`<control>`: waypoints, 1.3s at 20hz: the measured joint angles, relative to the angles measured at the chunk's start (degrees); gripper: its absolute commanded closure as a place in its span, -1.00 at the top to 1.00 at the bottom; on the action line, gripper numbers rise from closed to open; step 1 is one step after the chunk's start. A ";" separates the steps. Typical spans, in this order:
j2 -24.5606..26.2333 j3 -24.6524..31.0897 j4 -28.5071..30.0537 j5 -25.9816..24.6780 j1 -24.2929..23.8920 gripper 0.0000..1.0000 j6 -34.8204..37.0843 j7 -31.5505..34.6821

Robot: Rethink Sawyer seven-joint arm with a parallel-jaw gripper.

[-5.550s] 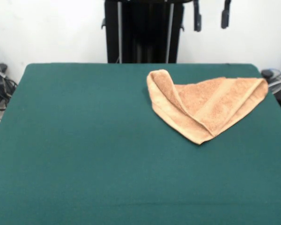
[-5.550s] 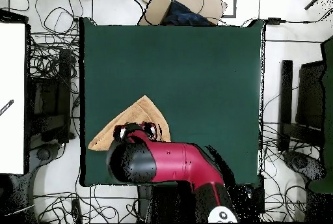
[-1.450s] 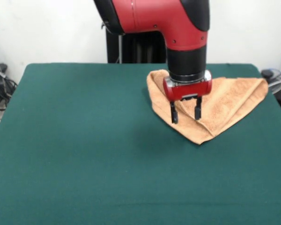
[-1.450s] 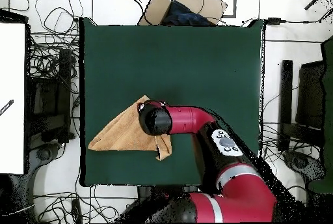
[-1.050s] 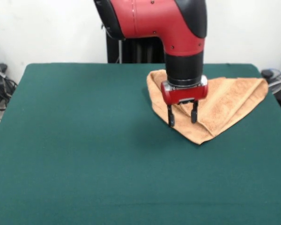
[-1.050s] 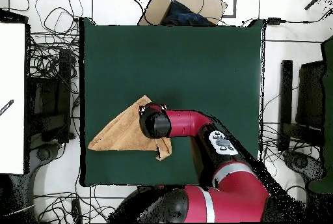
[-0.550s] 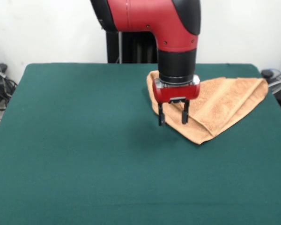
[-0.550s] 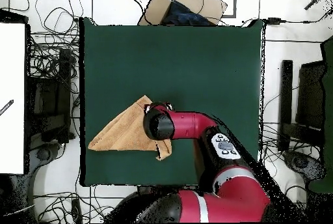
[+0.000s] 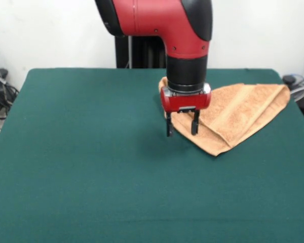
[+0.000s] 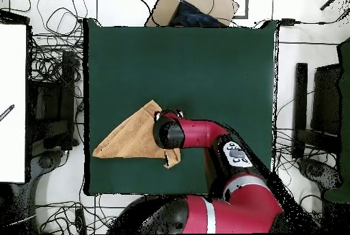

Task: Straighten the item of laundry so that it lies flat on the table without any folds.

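Note:
The peach-orange towel [image 9: 240, 114] lies folded into a rough triangle at the far right of the dark green table [image 9: 91, 162]. One corner points toward the camera and a folded flap lies along its left side. In the overhead view the towel [image 10: 130, 136] sits at the table's lower left, partly under the arm. My gripper [image 9: 182, 124] hangs straight down over the towel's left edge, its two fingers apart and empty, tips close to the cloth. In the overhead view the gripper [image 10: 169, 117] is mostly hidden by the wrist.
The red arm [image 9: 162, 20] comes down from the top. A cardboard box [image 10: 195, 5] sits beyond the table's far edge in the overhead view. Cables lie on the floor around the table. A white panel [image 10: 12, 102] stands at the left.
The arm has lowered over the towel's left edge. The towel has not visibly moved.

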 measured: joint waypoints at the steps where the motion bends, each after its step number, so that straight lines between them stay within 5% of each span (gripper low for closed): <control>1: 0.92 -0.40 0.00 0.00 0.30 1.00 -0.90 0.00; 26: 2.66 -3.08 3.21 0.04 3.75 1.00 -7.29 0.00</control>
